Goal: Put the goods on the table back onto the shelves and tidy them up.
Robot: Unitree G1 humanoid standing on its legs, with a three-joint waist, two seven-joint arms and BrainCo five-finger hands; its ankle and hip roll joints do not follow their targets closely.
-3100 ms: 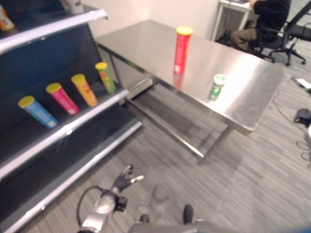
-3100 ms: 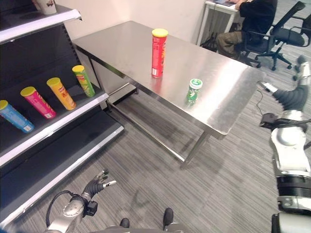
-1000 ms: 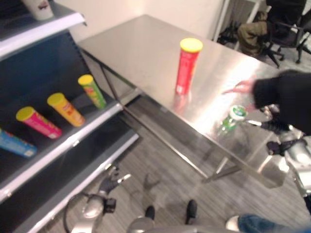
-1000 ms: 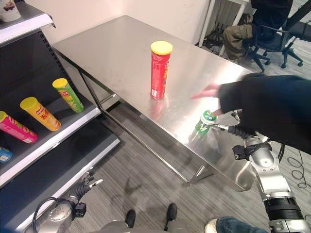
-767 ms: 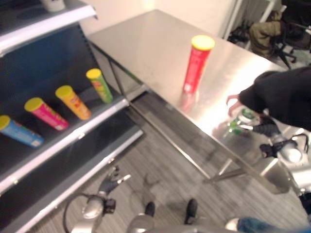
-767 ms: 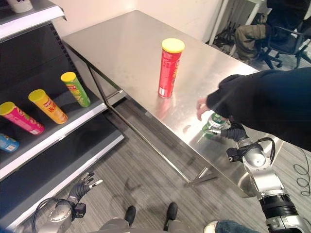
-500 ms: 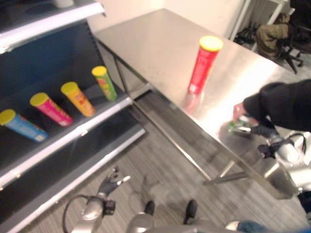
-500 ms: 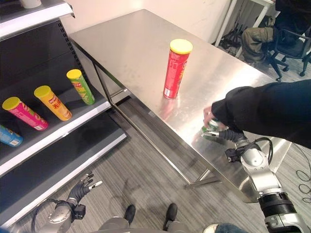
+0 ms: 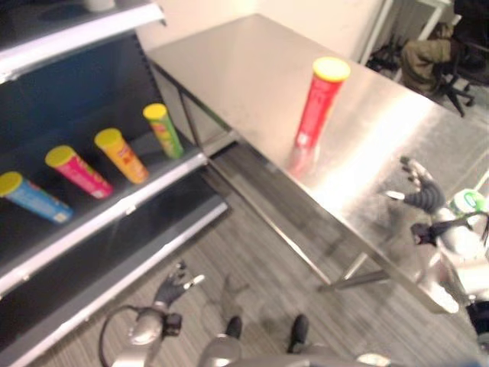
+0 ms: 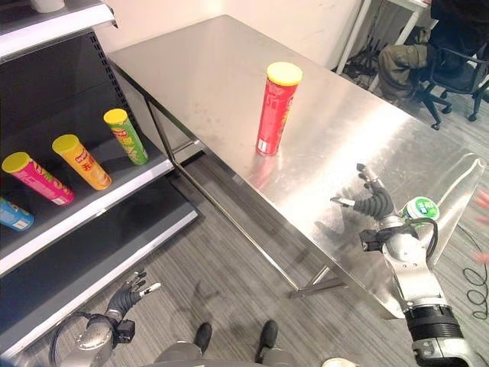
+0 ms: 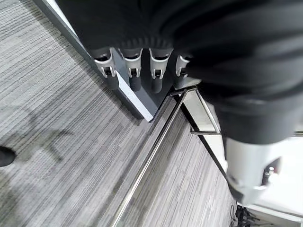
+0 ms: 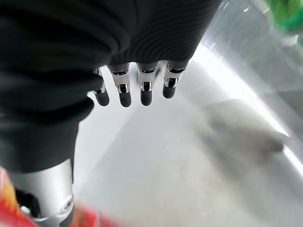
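- Upright on the steel table [image 10: 214, 69], a tall red tube [image 10: 276, 108] with a yellow lid stands near the middle, a little toward the front edge.
- A small green can [image 10: 421, 209] stands close to the table's right front corner, just beside the right hand [image 10: 374, 202].
- That right hand hovers over the table by the front edge, fingers spread, holding nothing.
- Low near the floor, the left hand [image 10: 126, 297] hangs with relaxed fingers, empty, in front of the shelf [image 10: 92, 205].
- Four tubes stand upright on the middle shelf: green [image 10: 126, 136], orange [image 10: 81, 161], pink [image 10: 37, 178], blue [image 10: 14, 213].
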